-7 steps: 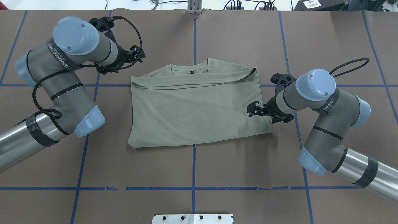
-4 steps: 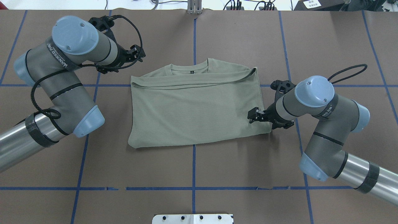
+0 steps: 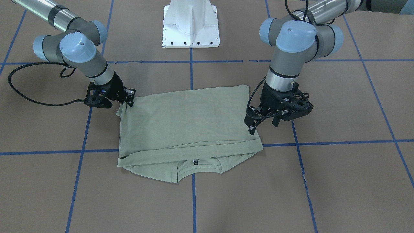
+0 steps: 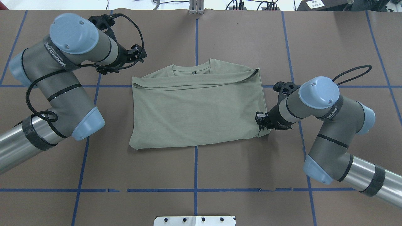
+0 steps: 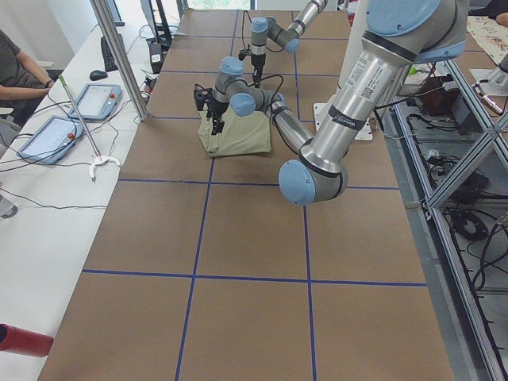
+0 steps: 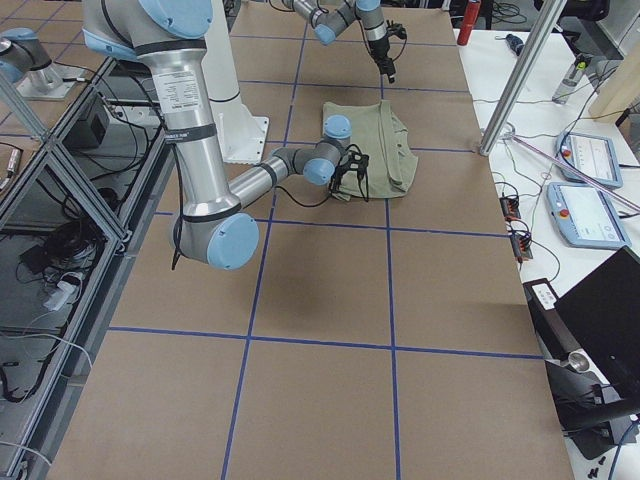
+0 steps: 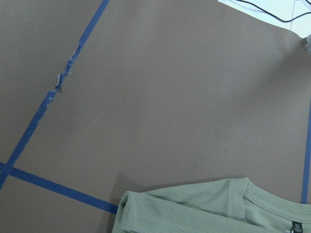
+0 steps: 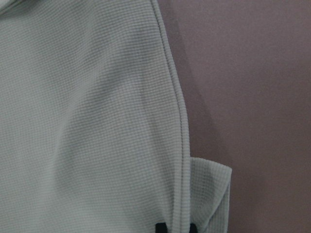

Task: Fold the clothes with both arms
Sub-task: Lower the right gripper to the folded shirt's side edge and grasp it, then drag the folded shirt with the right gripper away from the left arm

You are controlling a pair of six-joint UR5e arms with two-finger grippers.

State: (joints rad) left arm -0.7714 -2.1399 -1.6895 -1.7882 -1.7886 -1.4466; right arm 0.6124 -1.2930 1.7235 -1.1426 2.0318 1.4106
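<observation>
The pale green shirt (image 4: 194, 110) lies folded into a rectangle in the middle of the table, neck and dark label at the far edge (image 3: 184, 123). My right gripper (image 4: 259, 121) is at the shirt's right edge near its near-right corner, closing on the hem. The right wrist view shows the hem (image 8: 182, 145) running between the fingertips (image 8: 159, 226), with the corner folded over. In the front view this gripper (image 3: 128, 98) is down at the cloth's edge. My left gripper (image 4: 139, 54) is open and empty, off the cloth beyond the far-left corner (image 3: 262, 124). The left wrist view shows the neck (image 7: 233, 204).
The white pedestal base (image 3: 190, 26) stands at the table's near edge, behind the shirt from the front view. Blue tape lines (image 4: 196, 163) cross the brown table. Beside the far edge is a side desk with tablets (image 5: 87, 99) and an upright pole (image 5: 119, 55).
My right gripper has moved along the shirt's right edge towards the near corner and is closing on the hem, bunching the corner inward. The left arm shifted only slightly.
</observation>
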